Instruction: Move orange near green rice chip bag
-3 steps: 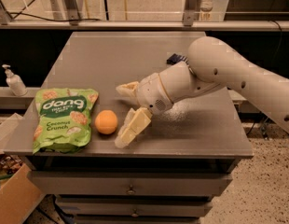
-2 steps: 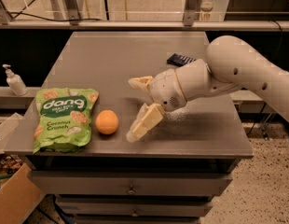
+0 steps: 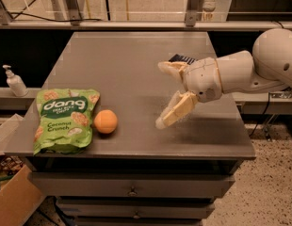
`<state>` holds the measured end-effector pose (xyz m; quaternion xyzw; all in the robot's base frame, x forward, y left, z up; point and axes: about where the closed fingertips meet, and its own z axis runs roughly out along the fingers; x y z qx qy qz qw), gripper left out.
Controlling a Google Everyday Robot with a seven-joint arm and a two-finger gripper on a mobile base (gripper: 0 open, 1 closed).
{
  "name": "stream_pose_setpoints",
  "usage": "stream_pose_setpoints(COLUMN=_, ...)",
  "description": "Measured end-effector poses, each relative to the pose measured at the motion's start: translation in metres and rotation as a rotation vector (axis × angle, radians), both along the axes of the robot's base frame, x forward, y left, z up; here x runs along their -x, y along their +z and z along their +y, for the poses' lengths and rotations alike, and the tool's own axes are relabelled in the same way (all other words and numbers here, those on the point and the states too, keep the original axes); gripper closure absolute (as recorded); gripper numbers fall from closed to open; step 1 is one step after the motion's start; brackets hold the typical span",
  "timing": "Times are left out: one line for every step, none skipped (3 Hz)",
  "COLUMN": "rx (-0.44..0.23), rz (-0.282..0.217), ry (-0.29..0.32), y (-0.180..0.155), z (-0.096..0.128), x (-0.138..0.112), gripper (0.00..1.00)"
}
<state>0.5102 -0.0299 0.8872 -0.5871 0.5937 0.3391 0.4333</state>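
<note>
While the orange (image 3: 106,121) sits on the table (image 3: 136,55) just beside the green rice chip bag (image 3: 63,119), the gripper (image 3: 161,95), spread wide and empty, has pulled back further right

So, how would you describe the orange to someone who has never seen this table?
Find the grey table and, on its front left part, the flat green rice chip bag. The orange sits just at the bag's right edge, left of the open gripper over the table's right half. It is the only small, round, smooth thing there.
</note>
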Motion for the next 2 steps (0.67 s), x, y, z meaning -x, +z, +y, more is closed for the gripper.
stream_pose_setpoints(rx=-0.026, rz=-0.044, ry=-0.051, y=0.0194, z=-0.0373, x=-0.0053, gripper=0.00)
stream_pose_setpoints(rx=-0.026, rz=-0.044, ry=-0.051, y=0.0194, z=-0.0373, x=-0.0053, gripper=0.00)
